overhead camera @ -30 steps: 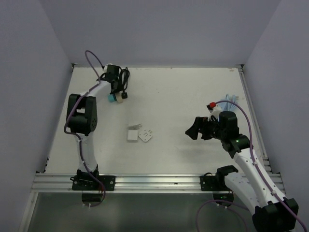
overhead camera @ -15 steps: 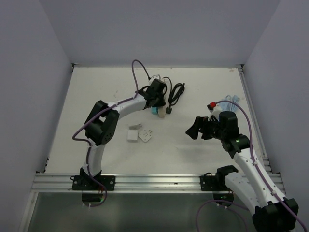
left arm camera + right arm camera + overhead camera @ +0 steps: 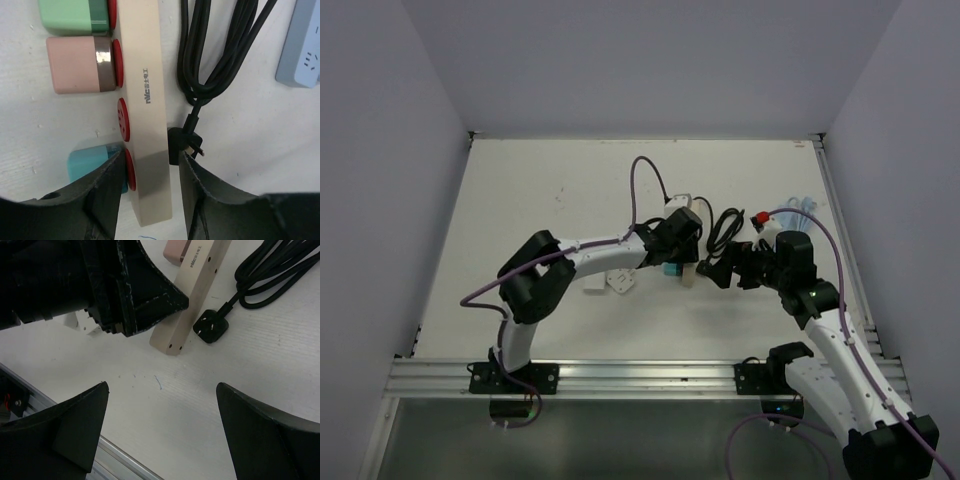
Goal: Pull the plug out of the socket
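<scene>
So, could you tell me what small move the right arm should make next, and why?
Probably ease the right tool forward and line its open jaws up on the pink plug. The left tool is opening around the power strip near its end, letting it go. The teal plug sits tight against that tool, leaving little room, while the pink one has an empty socket beside it.

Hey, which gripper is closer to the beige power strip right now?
Left. The left gripper has its jaws around the power strip at one end; the right gripper hovers open just short of that same end, not touching it.
</scene>
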You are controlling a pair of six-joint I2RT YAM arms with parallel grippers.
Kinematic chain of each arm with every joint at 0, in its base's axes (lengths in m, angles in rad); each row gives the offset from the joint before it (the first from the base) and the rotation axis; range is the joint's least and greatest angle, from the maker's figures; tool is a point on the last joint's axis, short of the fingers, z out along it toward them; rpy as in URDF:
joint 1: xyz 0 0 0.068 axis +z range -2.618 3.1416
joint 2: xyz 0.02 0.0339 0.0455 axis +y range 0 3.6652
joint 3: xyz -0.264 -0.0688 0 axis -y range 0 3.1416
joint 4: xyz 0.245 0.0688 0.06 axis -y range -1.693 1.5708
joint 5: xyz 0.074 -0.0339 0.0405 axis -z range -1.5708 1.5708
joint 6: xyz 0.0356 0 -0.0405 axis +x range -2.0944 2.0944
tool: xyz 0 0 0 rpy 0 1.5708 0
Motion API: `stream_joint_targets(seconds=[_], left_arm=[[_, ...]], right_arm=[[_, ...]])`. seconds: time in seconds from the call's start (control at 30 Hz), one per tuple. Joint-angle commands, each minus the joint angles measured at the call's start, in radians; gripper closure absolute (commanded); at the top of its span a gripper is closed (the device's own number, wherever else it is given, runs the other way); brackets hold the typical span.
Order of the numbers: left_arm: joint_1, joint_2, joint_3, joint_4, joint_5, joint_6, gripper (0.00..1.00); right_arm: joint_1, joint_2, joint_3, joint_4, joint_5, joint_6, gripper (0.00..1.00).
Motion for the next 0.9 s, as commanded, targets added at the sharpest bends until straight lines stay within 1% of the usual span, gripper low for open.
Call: stream_joint_targets(seconds=[0.0,0.03,0.1,0.13,0.2,0.23,0.3,0.33,0.4,0.5,0.53,0.6,0.63,0.67,0.77,0.8,0.87], left_arm=[[-0.006,-0.083,-0.024,0.044,-0.002,-0.039,0.49],[-0.006,-0.098,-0.027,0.046,-0.002,-0.039,0.43],[-0.006,-0.114,-0.027,0.048,-0.005,-0.036,0.34],[-0.006,-0.135,-0.025,0.048,-0.008,-0.032,0.27],[-0.006,-0.16,-0.018,0.028,-0.019,-0.023,0.21],[-0.006,-0.192,-0.01,0.022,-0.029,-0.007,0.15],[-0.002,-0.229,-0.001,-0.011,-0.068,0.013,0.07],[0.005,-0.268,0.004,-0.023,-0.083,0.022,0.01],[0.025,-0.315,-0.002,-0.049,-0.1,0.054,0.0],[0.091,-0.426,-0.07,-0.052,-0.088,0.102,0.0],[0.14,-0.491,-0.12,-0.051,-0.056,0.128,0.01],[0.203,-0.554,-0.172,-0.041,-0.022,0.172,0.0],[0.268,-0.606,-0.212,-0.043,-0.011,0.232,0.0],[0.302,-0.631,-0.226,-0.054,-0.006,0.264,0.0],[0.414,-0.712,-0.269,-0.136,-0.04,0.356,0.01],[0.459,-0.735,-0.284,-0.179,-0.058,0.367,0.0],[0.488,-0.822,-0.362,-0.189,-0.101,0.392,0.0]], right_arm=[[0.004,-0.011,-0.005,0.011,0.022,-0.004,0.07],[0.006,-0.011,-0.004,0.008,0.024,-0.003,0.07],[0.004,-0.012,-0.004,0.008,0.022,-0.003,0.07],[0.004,-0.014,-0.004,0.008,0.022,-0.004,0.07],[0.004,-0.02,-0.001,0.007,0.025,-0.004,0.07],[0.004,-0.019,0.001,0.005,0.032,-0.004,0.07],[0.006,-0.015,0.007,0.004,0.042,-0.004,0.07],[0.006,-0.011,0.012,-0.006,0.058,-0.004,0.07],[0.006,0.014,0.032,-0.015,0.074,-0.004,0.07],[0.006,0.047,0.068,-0.033,0.107,0.006,0.08],[0.008,0.076,0.091,-0.044,0.116,0.008,0.08],[0.017,0.109,0.12,-0.059,0.133,0.016,0.09],[0.024,0.142,0.134,-0.07,0.145,0.026,0.1],[0.03,0.158,0.162,-0.073,0.154,0.029,0.1],[0.087,0.248,0.22,-0.085,0.237,0.055,0.12],[0.127,0.271,0.234,-0.088,0.309,0.077,0.12],[0.171,0.349,0.266,-0.075,0.37,0.1,0.12]])
